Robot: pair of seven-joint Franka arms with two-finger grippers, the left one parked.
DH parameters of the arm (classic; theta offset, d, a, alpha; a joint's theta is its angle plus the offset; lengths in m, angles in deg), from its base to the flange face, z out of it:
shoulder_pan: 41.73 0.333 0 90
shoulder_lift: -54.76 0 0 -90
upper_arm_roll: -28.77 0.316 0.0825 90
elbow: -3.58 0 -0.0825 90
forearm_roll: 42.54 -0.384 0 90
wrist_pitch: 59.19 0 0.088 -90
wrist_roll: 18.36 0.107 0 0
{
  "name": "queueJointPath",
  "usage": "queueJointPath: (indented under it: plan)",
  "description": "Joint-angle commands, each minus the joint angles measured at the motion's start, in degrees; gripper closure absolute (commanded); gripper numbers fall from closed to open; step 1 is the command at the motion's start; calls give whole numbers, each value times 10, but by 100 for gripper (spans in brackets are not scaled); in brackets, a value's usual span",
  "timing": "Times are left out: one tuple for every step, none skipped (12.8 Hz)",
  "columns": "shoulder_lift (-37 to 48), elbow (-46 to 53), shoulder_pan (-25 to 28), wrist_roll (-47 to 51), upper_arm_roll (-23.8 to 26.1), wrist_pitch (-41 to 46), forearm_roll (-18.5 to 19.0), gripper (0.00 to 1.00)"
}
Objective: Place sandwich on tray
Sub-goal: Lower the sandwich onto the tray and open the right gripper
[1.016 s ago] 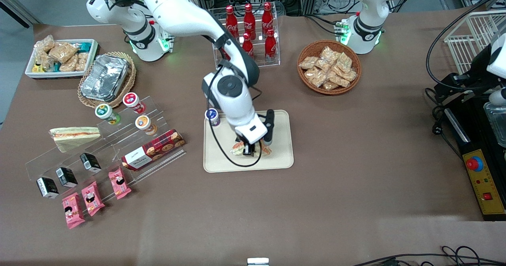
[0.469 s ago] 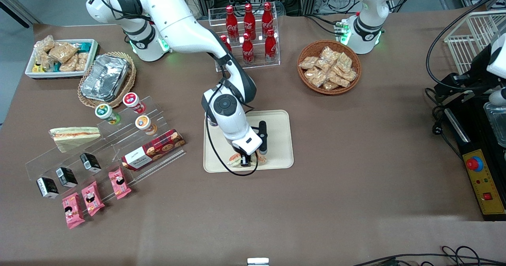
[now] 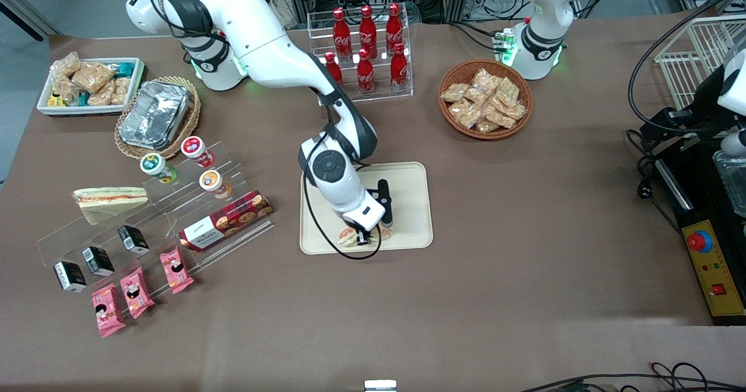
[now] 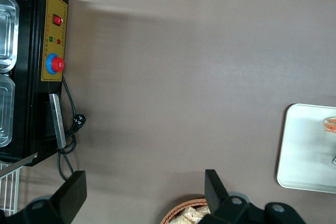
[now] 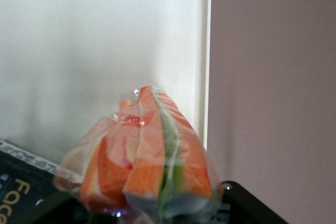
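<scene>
Hanging low over the large flat cream-beige plastic tray (image 3: 408, 205), the right arm's black two-finger gripper (image 3: 362, 238) is clamped on the clear-wrapped sandwich wedge with the thick orange filling (image 3: 348, 235), near the tray edge closest to the front camera. Honestly the front view hides most of it: the white wrist and a looping black cable cover the sandwich, so only small orange and pale bits stick out on either side of the fingers, and you can't really tell whether its underside is touching the tray or just above it. The right wrist view is way better, showing the sandwich (image 5: 149, 153) close up with its orange bands and a thin green layer under crinkly wrap, black finger parts on both sides of it, though they're cut off at the picture's edge. The tray's (image 5: 105, 51) rim and rounded corner show past the sandwich, with brown tablecloth (image 5: 273, 77) next to it. Off toward the working arm's end sits another wrapped wedge with a broad pale-beige face (image 3: 109, 200), beside a clear acrylic stepped stand (image 3: 175, 205).
</scene>
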Motion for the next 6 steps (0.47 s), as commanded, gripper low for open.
queueJointPath:
  plan:
    - [-11, 9, -11, -16, 11, -11, -34, 100]
    - [-12, 9, -11, -14, 10, -10, -68, 65]
    - [-12, 9, -10, -19, 9, -10, -107, 1]
    - [-12, 9, -10, -19, 9, -9, -114, 0]
    - [-12, 7, -10, -19, 9, -9, -114, 0]
    - [-10, 5, -11, -17, 9, -8, -115, 0]
